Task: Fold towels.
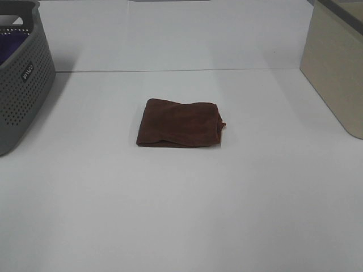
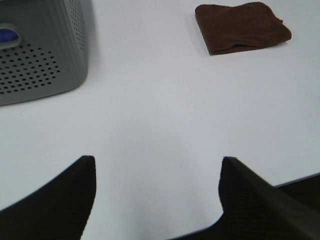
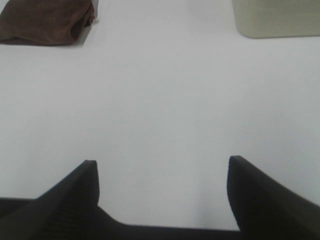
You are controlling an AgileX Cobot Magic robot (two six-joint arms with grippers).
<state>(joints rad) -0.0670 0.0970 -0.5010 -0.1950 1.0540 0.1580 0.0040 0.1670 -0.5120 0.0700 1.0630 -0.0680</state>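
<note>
Exterior high view. The dark reddish-brown soft fabric towel [image 1: 179, 123] lay in the middle of the white table [image 1: 181, 215], already folded into a compact rectangle, with a small loose corner protruding at its right edge. A grey perforated plastic basket [image 1: 22, 85] holding a purple cloth [image 1: 12, 41] stood at the far left; a beige rectangular bin [image 1: 334, 68] stood at the far right. Neither of my arms appeared in this view, so I judged both to be drawn back near the table's near edge.

I judged the fold to be essentially complete. Any finishing step called for tucking the protruding right corner flat and squaring the edges, approaching low from the near side and pinching only the top layers so the stack beneath did not shift.

Left wrist view. My left gripper [image 2: 157, 170] hung over bare table with its two dark fingers [image 2: 65, 200] spread wide and nothing between them. The towel sat well apart, farther out on the table, and the grey basket stood off to the left of it, also well apart.

Right wrist view. My right gripper [image 3: 162, 172] likewise hung over bare table, its fingers [image 3: 265, 200] parted wide and empty. The towel was visible only in part, well apart from the fingers, with the beige bin far off on the other side.
</note>
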